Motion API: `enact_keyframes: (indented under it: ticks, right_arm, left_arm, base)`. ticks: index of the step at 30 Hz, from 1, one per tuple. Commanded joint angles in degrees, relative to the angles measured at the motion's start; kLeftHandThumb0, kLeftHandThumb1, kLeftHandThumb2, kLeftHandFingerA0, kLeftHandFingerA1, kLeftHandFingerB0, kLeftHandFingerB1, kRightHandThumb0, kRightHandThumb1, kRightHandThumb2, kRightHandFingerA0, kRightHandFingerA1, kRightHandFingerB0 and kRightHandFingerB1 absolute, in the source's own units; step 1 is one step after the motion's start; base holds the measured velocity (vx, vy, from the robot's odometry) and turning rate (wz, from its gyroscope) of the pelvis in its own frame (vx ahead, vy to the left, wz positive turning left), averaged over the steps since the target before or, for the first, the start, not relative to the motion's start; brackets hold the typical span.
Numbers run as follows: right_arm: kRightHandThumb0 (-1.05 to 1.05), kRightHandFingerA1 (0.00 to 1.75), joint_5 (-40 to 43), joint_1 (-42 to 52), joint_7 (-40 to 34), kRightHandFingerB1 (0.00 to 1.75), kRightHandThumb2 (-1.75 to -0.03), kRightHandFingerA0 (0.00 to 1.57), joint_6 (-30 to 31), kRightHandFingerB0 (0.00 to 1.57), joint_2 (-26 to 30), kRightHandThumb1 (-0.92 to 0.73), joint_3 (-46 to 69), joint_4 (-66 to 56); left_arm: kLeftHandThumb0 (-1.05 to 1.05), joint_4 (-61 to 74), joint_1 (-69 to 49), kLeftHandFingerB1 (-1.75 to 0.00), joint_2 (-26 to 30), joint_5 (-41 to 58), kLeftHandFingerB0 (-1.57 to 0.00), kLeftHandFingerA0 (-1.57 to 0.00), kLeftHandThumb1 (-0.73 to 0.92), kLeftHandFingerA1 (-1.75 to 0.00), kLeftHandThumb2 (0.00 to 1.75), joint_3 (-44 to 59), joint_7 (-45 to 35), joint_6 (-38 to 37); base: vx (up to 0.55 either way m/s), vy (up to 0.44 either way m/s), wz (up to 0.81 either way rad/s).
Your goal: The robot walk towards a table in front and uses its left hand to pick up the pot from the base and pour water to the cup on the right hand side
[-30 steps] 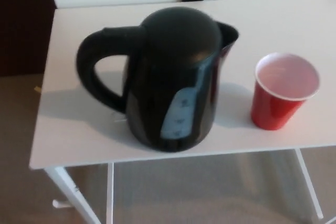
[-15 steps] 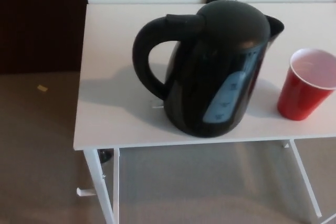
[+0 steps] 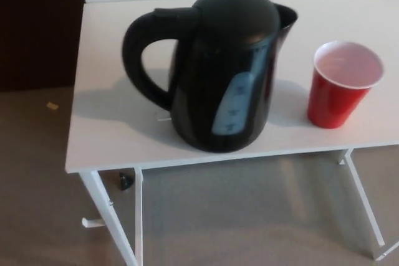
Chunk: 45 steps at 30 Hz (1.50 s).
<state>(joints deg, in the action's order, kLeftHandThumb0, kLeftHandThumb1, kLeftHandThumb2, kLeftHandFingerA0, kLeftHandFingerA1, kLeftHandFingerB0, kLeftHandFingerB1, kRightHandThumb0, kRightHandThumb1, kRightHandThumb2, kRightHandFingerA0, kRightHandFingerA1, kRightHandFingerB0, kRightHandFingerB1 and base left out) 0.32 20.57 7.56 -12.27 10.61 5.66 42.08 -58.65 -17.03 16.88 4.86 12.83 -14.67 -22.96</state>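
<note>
The whole view has shifted since half a second ago, so the camera has moved; the things keep their places relative to each other. The glossy black plastic electric pot (image 3: 218,70) stands upright near the front edge of the white surface (image 3: 112,135), its looped handle pointing to the robot's left and its spout to the right. A pale blue water-level window runs down its side; its marks are too blurred to read. To the pot's right, apart from it, stands the red plastic cup (image 3: 340,91) with a white inside. Neither hand shows.
</note>
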Motion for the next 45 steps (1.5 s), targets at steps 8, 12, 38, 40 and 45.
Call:
enact_keyframes:
  ticks: [8,12,38,40,45]
  right_arm:
    - [-0.26,0.48,-1.4,-0.6,-1.0,0.43,-0.56,0.6,0.9,0.48,1.0,-0.54,-1.0,-0.3]
    - [-0.26,0.47,-1.9,-3.0,-1.4,0.43,-0.55,0.6,-1.2,0.49,1.3,-0.53,-1.0,5.2]
    - [-0.3,0.48,-2.5,-1.6,-1.8,0.44,-0.56,0.61,1.7,0.52,0.8,-0.54,-1.7,-0.1]
    - [-0.29,0.48,-2.2,-1.2,-1.6,0.44,-0.56,0.6,2.3,0.51,0.7,-0.54,-1.7,-1.0]
    - [-0.27,0.49,-2.4,-1.7,-1.4,0.44,-0.56,0.59,1.8,0.5,0.9,-0.54,-1.8,0.0]
  left_arm:
    - [-0.37,0.8,0.0,-0.42,0.8,-0.9,-0.38,-0.47,0.5,-0.48,0.69,-0.4,1.7,0.1]
    - [-0.38,0.6,0.0,-0.42,1.0,-1.3,-0.38,-0.47,0.5,-0.48,0.7,-0.9,2.3,0.1]
    - [-0.36,0.5,0.1,-0.42,1.0,0.2,-0.37,-0.47,0.51,-0.48,0.69,-0.3,1.5,-0.1]
    - [-0.38,0.6,-0.2,-0.42,0.9,0.5,-0.37,-0.46,0.52,-0.48,0.7,0.1,1.7,-0.4]
    - [-0.38,1.8,-0.6,-0.42,0.7,0.6,-0.38,-0.48,0.51,-0.48,0.7,0.6,2.1,-0.6]
  base:
    - [-0.02,0.264,-0.1]
    - [0.03,0.014,0.07]
    - [-0.01,-0.029,0.02]
    - [0.0,0.0,0.0]
    - [0.0,0.0,0.0]
